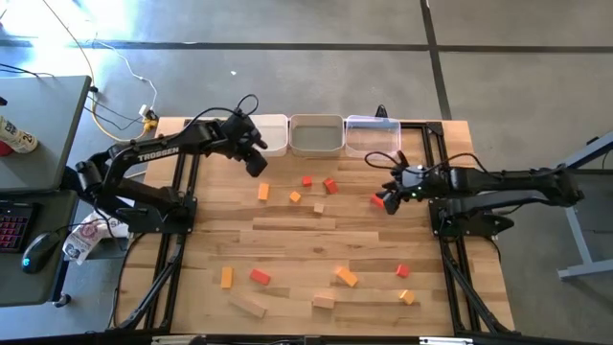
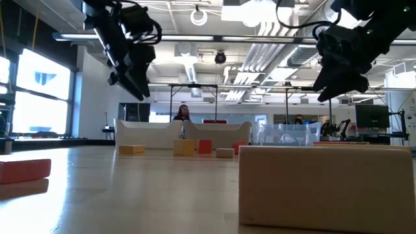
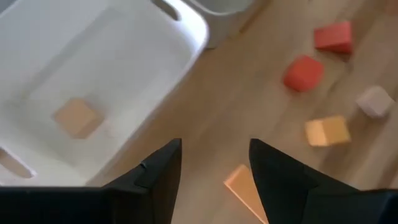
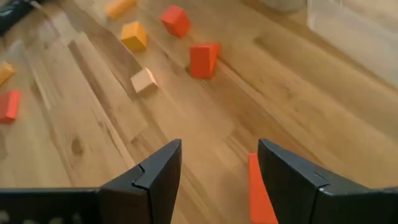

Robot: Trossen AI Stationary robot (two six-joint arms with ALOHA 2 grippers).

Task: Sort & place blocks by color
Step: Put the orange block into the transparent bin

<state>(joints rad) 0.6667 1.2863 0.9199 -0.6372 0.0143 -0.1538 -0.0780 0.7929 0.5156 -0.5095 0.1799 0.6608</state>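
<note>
**A:** Where are the blocks?

**B:** Scattered over the wooden table (image 1: 287,235). Seen from above, a loose cluster sits just off centre toward 12 o'clock: two red blocks (image 1: 306,180), an orange block (image 1: 263,193), a smaller orange cube (image 1: 295,197) and a plain wood cube (image 1: 319,207). More lie toward 6 o'clock, among them a plain wood bar (image 1: 250,307). One light block (image 3: 76,117) already lies inside the white bin (image 1: 271,134).

**A:** And the bins?

**B:** Three in a row at the table's 12 o'clock edge: the white one, a grey bin (image 1: 316,135), then a clear bin (image 1: 372,133).

**A:** The left gripper?

**B:** The left gripper (image 1: 255,160) hangs just at the white bin's near edge, fingers spread, holding nothing.

**A:** The right one?

**B:** The right gripper (image 1: 388,197) hovers at about 3 o'clock from the cluster, over a red block (image 4: 260,193). Its fingers (image 4: 292,177) are apart; the block lies well below them, and they do not touch it.
</note>
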